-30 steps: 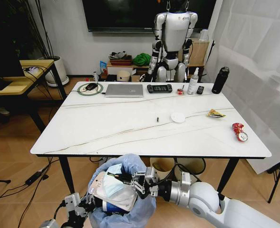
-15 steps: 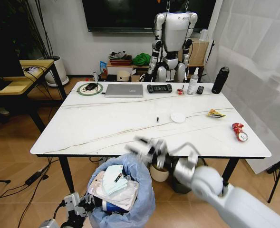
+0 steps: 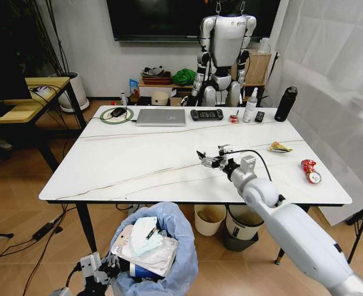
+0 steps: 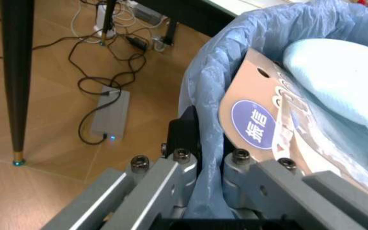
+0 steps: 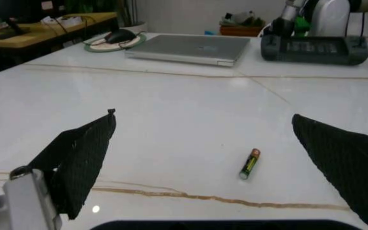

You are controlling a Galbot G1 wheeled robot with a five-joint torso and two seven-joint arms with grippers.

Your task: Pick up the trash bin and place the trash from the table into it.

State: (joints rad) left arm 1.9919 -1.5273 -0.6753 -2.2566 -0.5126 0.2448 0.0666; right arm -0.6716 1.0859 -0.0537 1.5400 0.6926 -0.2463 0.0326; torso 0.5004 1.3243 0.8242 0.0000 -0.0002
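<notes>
Down near the floor, the left gripper (image 4: pixel 200 165) is clamped on the wall of the bin (image 3: pixel 169 271) and holds it just below the table edge; the bin already carries a carton, tissues and a cup.

Above it, the right gripper (image 3: pixel 211 158) hovers over the table (image 3: pixel 138 166) with its fingers spread wide and nothing between them, so I judge the step in hand is the reach for the next piece of trash. A small battery (image 5: pixel 250 163) lies just ahead of the open jaws, and the white lid (image 3: pixel 231 152) seems hidden partly behind the arm.

Further right wait the wrapper (image 3: pixel 280 147) and the red can (image 3: pixel 310 171), well apart from the gripper. The next move calls for a low, flat pinch.

At the far edge the laptop (image 3: pixel 161 117) and controller (image 3: pixel 206 115) must stay untouched.
</notes>
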